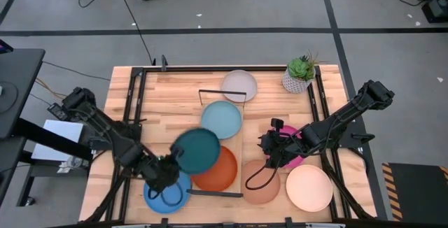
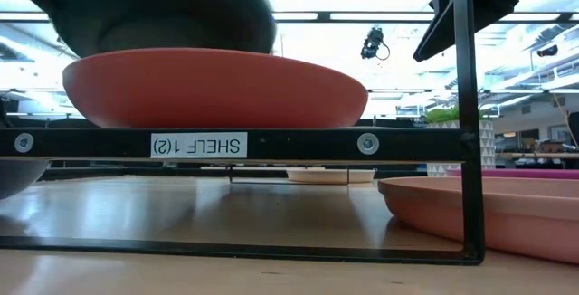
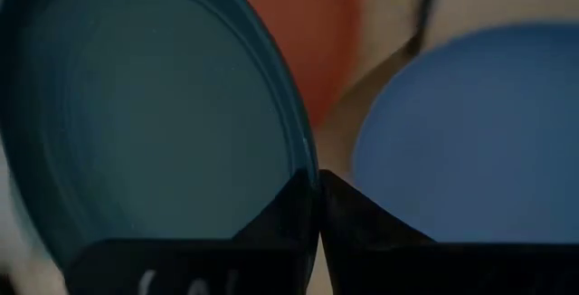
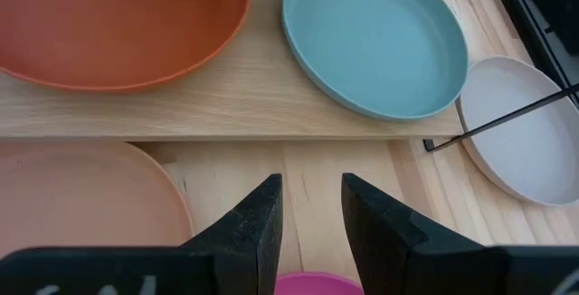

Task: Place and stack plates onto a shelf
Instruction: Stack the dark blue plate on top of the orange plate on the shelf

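Observation:
My left gripper (image 1: 170, 165) is shut on the dark teal plate (image 1: 197, 150), which it holds over the left part of the orange plate (image 1: 218, 172). The orange plate rests on the near end of the pale wooden shelf (image 1: 236, 144). The light blue plate (image 1: 221, 118) lies farther along the shelf. My right gripper (image 1: 269, 149) is partly open and empty, well above the table between the shelf and the magenta plate (image 1: 294, 150). The bright blue plate (image 1: 166, 191) lies under my left gripper. The greyish white plate (image 1: 239, 84), tan-brown plate (image 1: 260, 182) and peach-cream plate (image 1: 309, 187) lie on the table. My left gripper pinches the teal plate's rim (image 3: 306, 164) at its near-left edge, one finger on the plate's hollow side and one on the outside. The fingers come steeply down from the table's near left. The plate is lifted and tilted; whether it touches the orange plate, I cannot tell.
Black wire frames stand at the shelf's near end (image 2: 244, 144) and far end (image 1: 224, 95). A small potted plant (image 1: 299, 74) stands at the far right. A black frame (image 1: 133, 95) runs along the table's sides.

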Robot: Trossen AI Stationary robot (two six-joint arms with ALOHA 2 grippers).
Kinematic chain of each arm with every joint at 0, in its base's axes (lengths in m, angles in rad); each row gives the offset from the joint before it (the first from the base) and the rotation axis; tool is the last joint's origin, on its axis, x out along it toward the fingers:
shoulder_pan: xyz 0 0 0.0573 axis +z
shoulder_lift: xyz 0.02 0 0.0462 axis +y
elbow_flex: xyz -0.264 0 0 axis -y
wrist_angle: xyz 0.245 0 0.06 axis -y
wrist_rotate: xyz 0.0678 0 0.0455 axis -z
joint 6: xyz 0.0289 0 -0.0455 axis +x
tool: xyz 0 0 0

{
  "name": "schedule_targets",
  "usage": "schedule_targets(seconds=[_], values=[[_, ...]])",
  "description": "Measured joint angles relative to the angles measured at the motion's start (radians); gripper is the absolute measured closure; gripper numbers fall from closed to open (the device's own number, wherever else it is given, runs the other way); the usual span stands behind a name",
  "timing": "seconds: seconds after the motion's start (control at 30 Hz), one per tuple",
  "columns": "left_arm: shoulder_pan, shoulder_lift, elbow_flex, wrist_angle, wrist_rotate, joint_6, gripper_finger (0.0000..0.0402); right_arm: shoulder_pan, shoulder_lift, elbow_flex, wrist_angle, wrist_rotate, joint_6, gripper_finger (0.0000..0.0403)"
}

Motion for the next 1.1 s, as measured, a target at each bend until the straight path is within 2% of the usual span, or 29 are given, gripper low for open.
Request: schedule_targets(seconds=[0.17, 0.27, 0.37, 0.57, 0.87, 1.1], values=[[-0.041, 0.011, -0.087, 0.275, 0.01, 0.127, 0.0376, 0.0, 0.0, 0.0, 0.001, 0.0, 0.023, 0.0281], [-0.06, 0.021, -0.094, 0.3, -0.011, 0.211, 0.0376, 0.0, 0.0, 0.0, 0.002, 0.0, 0.026, 0.0281], [-0.06, 0.04, -0.094, 0.31, -0.014, 0.23, 0.0375, 0.001, 0.0, 0.0, 0.002, -0.006, 0.027, 0.0281], [-0.036, 0.082, -0.094, 0.31, -0.02, 0.201, 0.0361, 0.001, 0.0, 0.0, 0.003, -0.009, 0.03, 0.0281], [-0.021, 0.082, -0.094, 0.346, -0.017, 0.118, 0.0272, 0.001, 0.0, 0.0, 0.002, -0.024, 0.028, 0.0281], [-0.023, 0.007, -0.102, 0.204, -0.024, -0.061, 0.0269, 0.001, 0.0, 0.0, -0.006, -0.029, 0.017, 0.0281]])
